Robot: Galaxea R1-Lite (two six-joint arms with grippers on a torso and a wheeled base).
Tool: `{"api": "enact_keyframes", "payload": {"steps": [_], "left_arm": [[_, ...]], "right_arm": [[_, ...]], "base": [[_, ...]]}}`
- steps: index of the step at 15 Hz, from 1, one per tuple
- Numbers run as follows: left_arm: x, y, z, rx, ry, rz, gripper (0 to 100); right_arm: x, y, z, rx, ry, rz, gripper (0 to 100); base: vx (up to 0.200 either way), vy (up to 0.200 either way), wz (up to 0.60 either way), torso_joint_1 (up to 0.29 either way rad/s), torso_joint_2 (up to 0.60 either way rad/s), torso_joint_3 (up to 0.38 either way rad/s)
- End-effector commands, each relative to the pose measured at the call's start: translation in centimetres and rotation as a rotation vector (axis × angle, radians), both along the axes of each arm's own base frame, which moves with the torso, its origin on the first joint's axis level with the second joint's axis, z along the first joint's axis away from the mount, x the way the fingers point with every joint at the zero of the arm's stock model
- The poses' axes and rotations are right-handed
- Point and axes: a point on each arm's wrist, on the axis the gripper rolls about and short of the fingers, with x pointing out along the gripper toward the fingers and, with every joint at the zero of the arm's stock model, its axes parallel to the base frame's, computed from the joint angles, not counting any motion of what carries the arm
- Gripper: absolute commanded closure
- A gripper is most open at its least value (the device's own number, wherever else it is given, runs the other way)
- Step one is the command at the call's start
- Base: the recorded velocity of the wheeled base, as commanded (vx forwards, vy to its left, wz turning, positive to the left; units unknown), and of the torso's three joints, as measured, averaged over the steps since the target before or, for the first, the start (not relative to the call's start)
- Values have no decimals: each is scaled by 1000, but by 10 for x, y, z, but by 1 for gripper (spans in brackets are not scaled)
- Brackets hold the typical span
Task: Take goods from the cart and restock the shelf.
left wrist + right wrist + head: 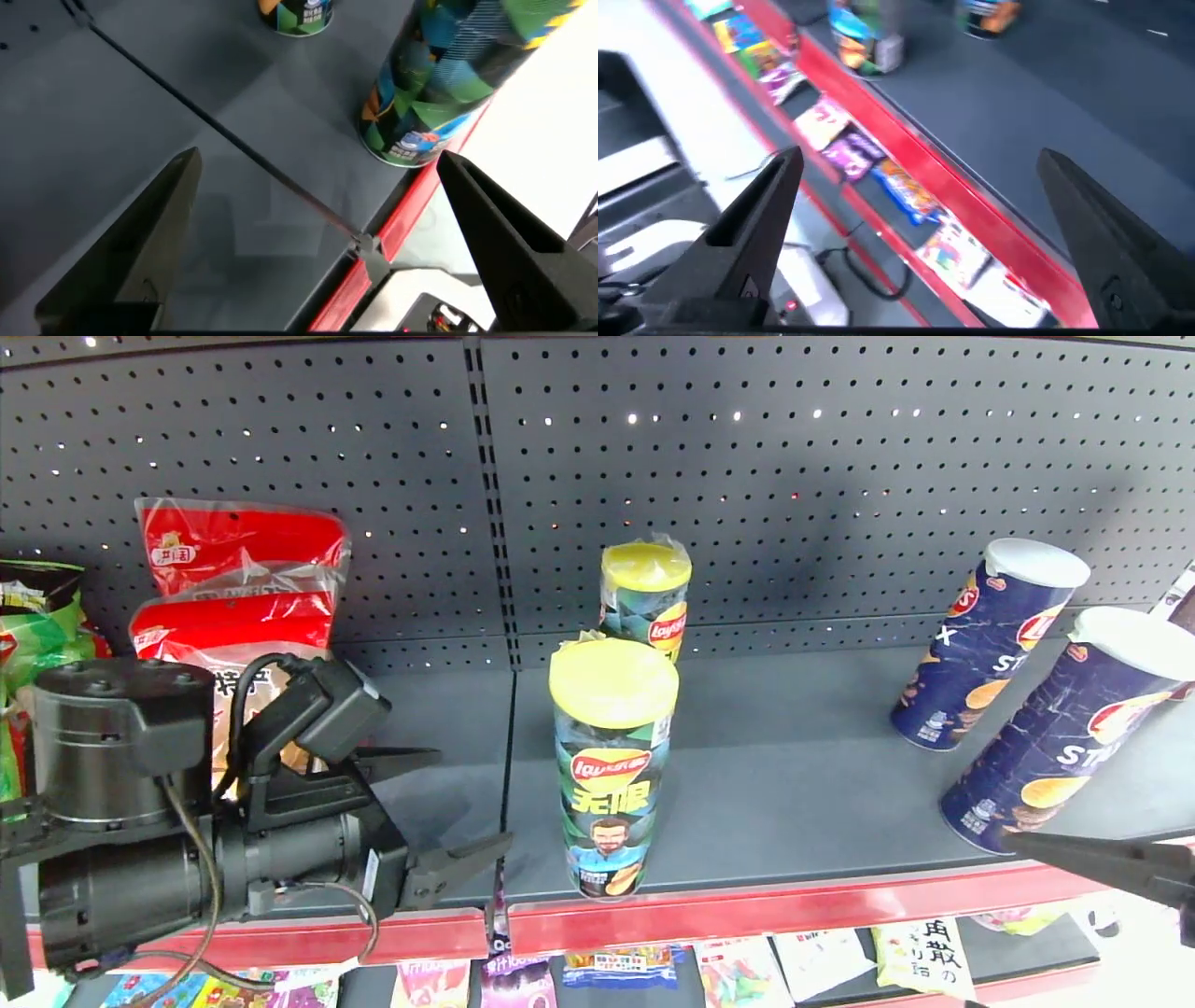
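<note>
Two green chip cans with yellow lids stand mid-shelf, one near the front edge point(611, 765) and one behind it point(646, 597). Two blue cans with white lids point(990, 644) point(1074, 728) stand at the right. My left gripper point(471, 798) hovers over the shelf's front left, just left of the front green can point(439, 84), open with nothing between its fingers. My right gripper point(924, 224) is open and empty in front of the red shelf edge point(971, 196); one of its fingers point(1102, 861) shows low at the right, below the nearer blue can.
Red snack bags point(233, 588) and green bags point(37, 625) fill the shelf's left end. The grey shelf point(794, 775) has bare room between the green and blue cans. Small packets point(653, 971) lie on the lower shelf. A perforated back panel point(794, 476) closes the rear.
</note>
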Motion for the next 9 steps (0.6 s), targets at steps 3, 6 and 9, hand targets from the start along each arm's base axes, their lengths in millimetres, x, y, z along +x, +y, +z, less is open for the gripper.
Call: {"api": "enact_keyframes", "payload": {"steps": [3,6,9], "left_arm": [[10,-7,-14,38,51,8,0],[14,-10,-20,82,45,-5,0],[16,-17,-27,112,58,-28,0]], "right_arm": [[-32,-38,9,90,-112,-138,0],[-47,-56,5,115,-147,-308,0],[-58,-63,3,179,-149,-454,0]], "base": [[0,0,0,0,0,0],[0,0,0,0,0,0],[0,0,0,0,0,0]]}}
